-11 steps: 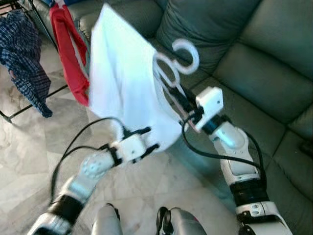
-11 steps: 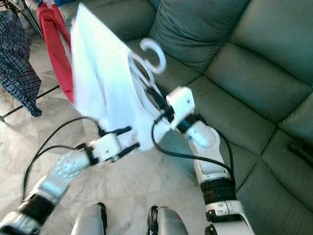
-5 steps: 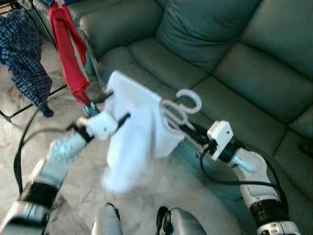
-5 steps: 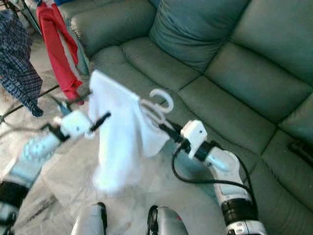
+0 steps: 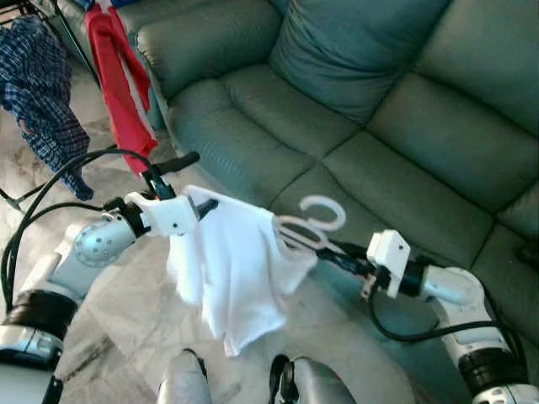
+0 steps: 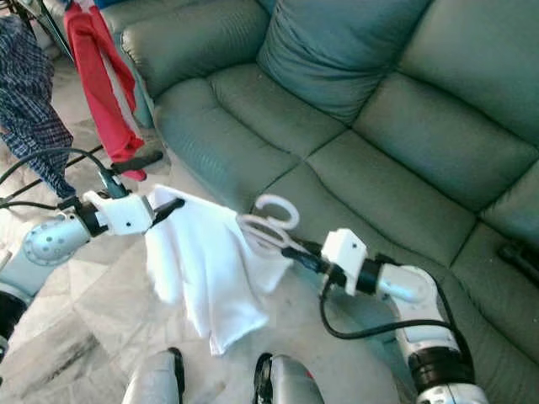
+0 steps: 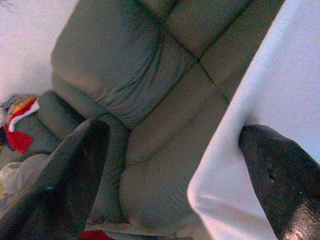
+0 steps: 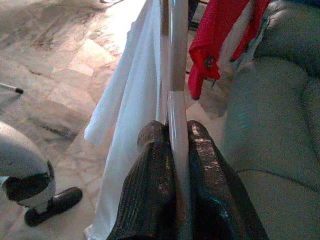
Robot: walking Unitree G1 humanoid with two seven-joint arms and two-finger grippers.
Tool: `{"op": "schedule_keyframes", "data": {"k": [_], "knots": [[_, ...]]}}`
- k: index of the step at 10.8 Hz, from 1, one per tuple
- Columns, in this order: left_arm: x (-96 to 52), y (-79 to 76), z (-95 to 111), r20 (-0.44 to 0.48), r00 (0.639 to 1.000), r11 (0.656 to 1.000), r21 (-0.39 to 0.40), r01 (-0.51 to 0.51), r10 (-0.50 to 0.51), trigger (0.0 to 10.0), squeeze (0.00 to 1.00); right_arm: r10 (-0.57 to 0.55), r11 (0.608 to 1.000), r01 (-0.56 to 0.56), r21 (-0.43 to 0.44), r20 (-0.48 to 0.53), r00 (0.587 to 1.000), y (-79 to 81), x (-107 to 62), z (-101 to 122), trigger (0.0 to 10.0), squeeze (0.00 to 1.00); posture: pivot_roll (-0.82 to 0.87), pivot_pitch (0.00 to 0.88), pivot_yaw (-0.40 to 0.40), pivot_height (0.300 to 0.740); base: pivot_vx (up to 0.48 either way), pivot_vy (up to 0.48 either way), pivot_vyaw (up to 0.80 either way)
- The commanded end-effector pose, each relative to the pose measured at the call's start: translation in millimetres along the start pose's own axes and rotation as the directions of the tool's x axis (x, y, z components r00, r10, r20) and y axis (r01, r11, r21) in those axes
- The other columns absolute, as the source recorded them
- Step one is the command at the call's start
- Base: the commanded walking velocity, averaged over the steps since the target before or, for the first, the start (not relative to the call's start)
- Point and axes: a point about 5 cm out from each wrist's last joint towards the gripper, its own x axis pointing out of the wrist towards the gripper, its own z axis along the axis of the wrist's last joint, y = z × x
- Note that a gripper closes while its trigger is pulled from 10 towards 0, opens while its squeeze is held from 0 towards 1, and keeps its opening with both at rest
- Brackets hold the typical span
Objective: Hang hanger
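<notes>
While the right gripper (image 8: 172,150) stays clamped on the white hanger (image 5: 307,225), now lowered before the sofa (image 5: 379,101), the left gripper (image 5: 181,181) spreads open beside the drooping white garment (image 5: 236,269), so hanging remains ahead.

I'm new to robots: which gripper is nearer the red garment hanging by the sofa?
Left. The left gripper sits just below the red garment; the right gripper, clamping the white hanger, is farther away across the white cloth.

Silver arms, black cables, white-cased black-fingered pincers
</notes>
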Motion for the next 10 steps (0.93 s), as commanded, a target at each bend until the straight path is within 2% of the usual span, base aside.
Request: {"op": "schedule_keyframes", "data": {"k": [1, 2, 3, 4, 5, 6, 9, 10], "knots": [[1.2, 2.6, 0.8, 0.007, 0.999, 0.998, 0.047, 0.048, -0.048, 10.0, 1.00, 0.020, 0.999, -0.019, -0.043, 0.025, 0.999, -7.0, -1.1, 8.3, 10.0, 0.00, 0.01, 0.156, -0.052, 0.740, 0.000, 0.000, 0.00], [1.9, 0.2, -0.1, 0.003, 0.996, 0.994, 0.052, 0.092, -0.093, 10.0, 1.00, 0.021, 0.998, -0.020, -0.052, 0.025, 0.999, -8.9, 0.0, 9.6, 10.0, 0.00, 0.01, 0.155, -0.053, 0.740, 0.000, 0.000, 0.00], [1.4, -3.7, -0.9, 0.005, 0.990, 0.989, 0.046, 0.140, -0.140, 10.0, 0.50, 0.031, 0.998, -0.030, -0.062, 0.024, 0.999, -9.3, 0.7, 10.1, 10.0, 0.00, 0.01, 0.153, -0.052, 0.740, 0.000, 0.000, 0.00], [1.2, -15.9, -2.7, 0.017, 0.961, 0.961, 0.010, 0.276, -0.276, 3.1, 0.00, 0.057, 0.995, -0.055, -0.079, 0.022, 0.998, -9.8, 2.8, 10.7, 10.0, 0.00, 0.01, 0.152, -0.051, 0.740, 0.000, 0.000, 0.00], [2.6, -17.6, -1.7, 0.025, 0.954, 0.955, 0.025, 0.297, -0.297, 1.9, 0.00, 0.065, 0.995, -0.063, -0.082, 0.020, 0.998, -9.7, 3.2, 10.5, 10.0, 0.00, 0.01, 0.152, -0.049, 0.740, 0.000, 0.000, 0.00], [5.6, -18.8, -1.8, 0.031, 0.949, 0.949, 0.021, 0.314, -0.315, 0.0, 0.00, 0.092, 0.991, -0.091, -0.098, 0.006, 0.996, -9.1, 3.7, 10.1, 10.0, 0.00, 0.01, 0.151, -0.047, 0.740, 0.000, 0.000, 0.00], [9.1, -18.3, -2.5, 0.037, 0.940, 0.940, -0.019, 0.339, -0.339, 0.0, 0.00, 0.137, 0.980, -0.141, -0.143, -0.039, 0.990, -11.3, 2.4, 8.2, 10.0, 0.00, 0.01, 0.149, -0.047, 0.740, 0.000, 0.000, 0.00], [9.4, -21.8, -3.1, 0.039, 0.924, 0.924, -0.023, 0.381, -0.380, 0.0, 0.00, 0.156, 0.973, -0.163, -0.165, -0.053, 0.986, -12.4, 4.3, 8.2, 10.0, 0.00, 0.01, 0.150, -0.047, 0.740, 0.000, 0.000, 0.00]]}}
